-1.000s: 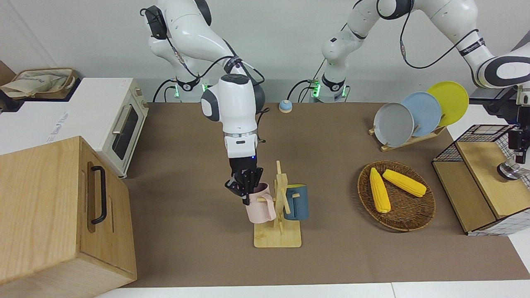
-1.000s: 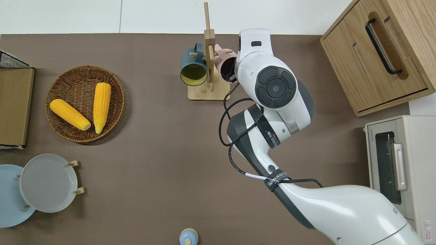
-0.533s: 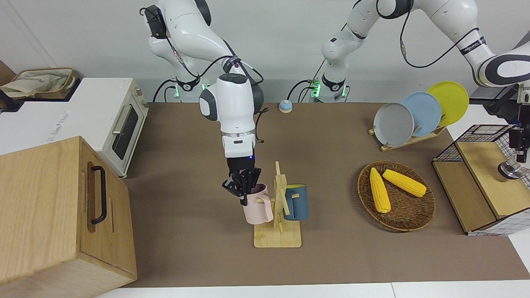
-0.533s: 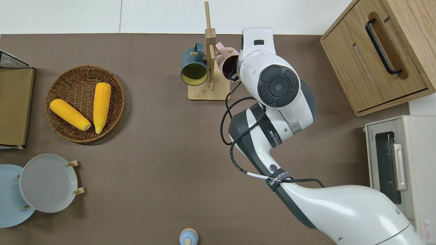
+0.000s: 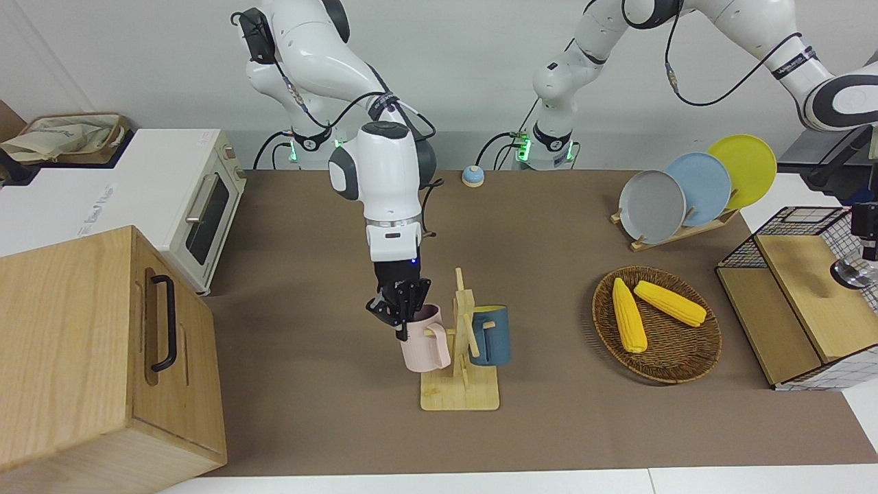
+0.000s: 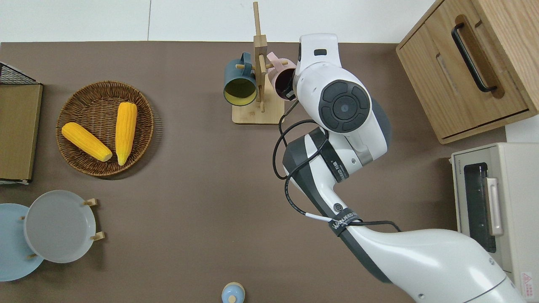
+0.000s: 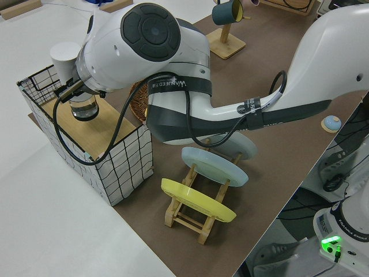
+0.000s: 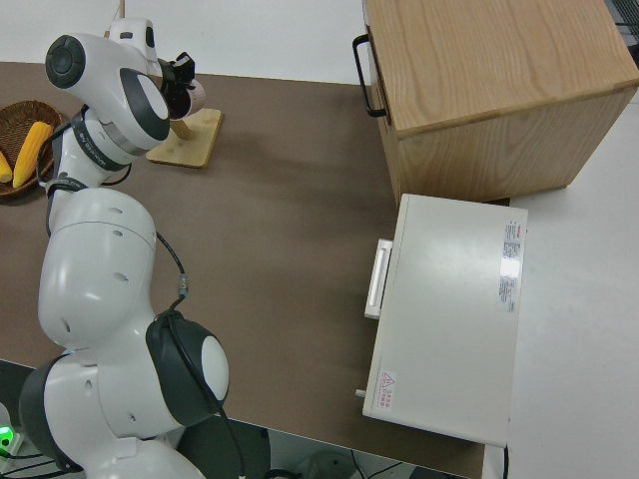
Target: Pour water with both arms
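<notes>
A pink mug point(image 5: 424, 348) hangs on a wooden mug rack point(image 5: 459, 396) beside a blue mug point(image 5: 492, 336). My right gripper point(image 5: 405, 321) is shut on the pink mug's rim point(image 6: 281, 78), on the side toward the right arm's end of the table. My left gripper point(image 5: 865, 248) holds a clear glass point(image 5: 852, 272) by its top. The glass point(image 7: 83, 108) hangs just above the wooden top of a wire-sided box point(image 7: 115, 167) at the left arm's end of the table. The wrist hides most of the left fingers.
A wicker basket point(image 5: 686, 370) holds two corn cobs. A plate rack point(image 5: 651, 206) carries grey, blue and yellow plates. A wooden cabinet point(image 5: 82, 357) and a toaster oven point(image 5: 199, 206) stand at the right arm's end. A small blue bell point(image 5: 472, 176) sits near the arm bases.
The right gripper and the pink mug shifted slightly toward the right arm's end. The left gripper raised the glass a little over the wire-sided box.
</notes>
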Tool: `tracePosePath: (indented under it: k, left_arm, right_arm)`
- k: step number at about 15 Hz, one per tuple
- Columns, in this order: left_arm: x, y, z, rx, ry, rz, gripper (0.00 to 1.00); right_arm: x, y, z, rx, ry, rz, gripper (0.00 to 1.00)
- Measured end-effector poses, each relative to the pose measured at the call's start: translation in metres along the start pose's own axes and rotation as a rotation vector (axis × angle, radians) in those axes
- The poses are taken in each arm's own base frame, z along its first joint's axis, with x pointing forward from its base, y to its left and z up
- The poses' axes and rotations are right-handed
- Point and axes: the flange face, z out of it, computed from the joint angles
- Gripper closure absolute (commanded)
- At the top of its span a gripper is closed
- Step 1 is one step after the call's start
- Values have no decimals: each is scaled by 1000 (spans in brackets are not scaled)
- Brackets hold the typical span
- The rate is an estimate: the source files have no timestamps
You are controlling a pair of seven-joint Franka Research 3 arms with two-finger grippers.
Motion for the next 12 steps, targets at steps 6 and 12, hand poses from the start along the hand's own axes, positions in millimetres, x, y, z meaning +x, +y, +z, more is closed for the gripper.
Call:
tracePosePath:
  k: [6, 12]
  left_arm:
    - [6, 1, -5, 10, -24, -4, 1000]
    - [9, 7, -12, -3, -38, -19, 1000]
  right_arm:
    - [-2, 8, -9, -4, -19, 8, 1000]
    - [-6, 18, -13, -14, -20, 21, 1000]
